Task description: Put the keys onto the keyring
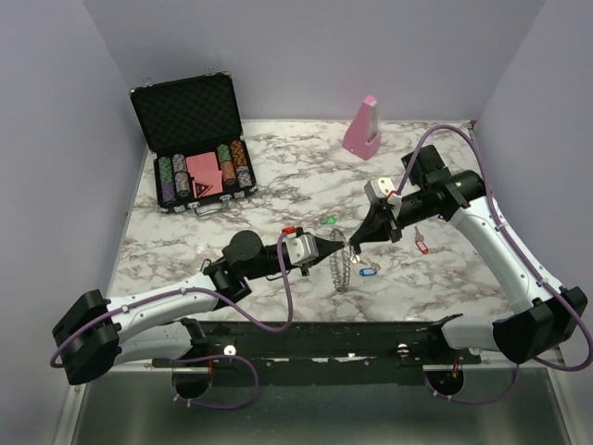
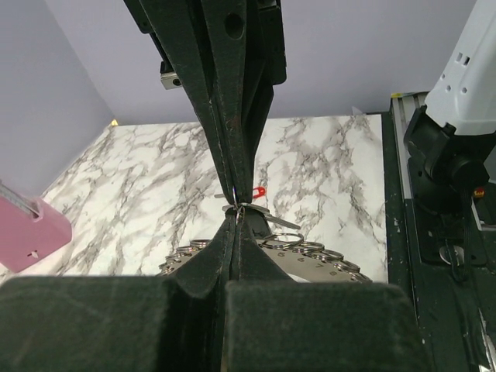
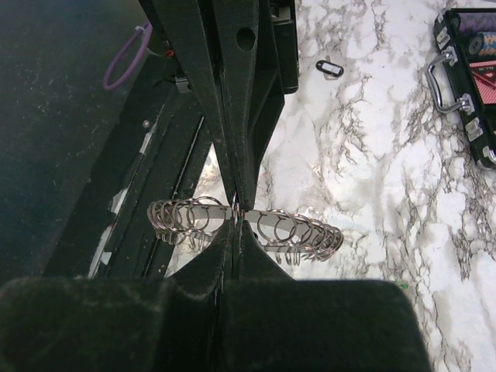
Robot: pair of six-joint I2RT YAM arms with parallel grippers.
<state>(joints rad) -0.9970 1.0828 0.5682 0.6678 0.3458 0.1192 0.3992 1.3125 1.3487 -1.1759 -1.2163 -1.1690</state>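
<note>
Keyring (image 1: 341,270): edge-on from above; your right wrist view shows its loops.
Left gripper (image 1: 331,251): pressed together at the keyring's top rim.
Right gripper (image 1: 356,242): pressed together there too.
Left wrist only: a key (image 2: 277,222) at the tips.
Unclear: which tip pinches what.
</note>
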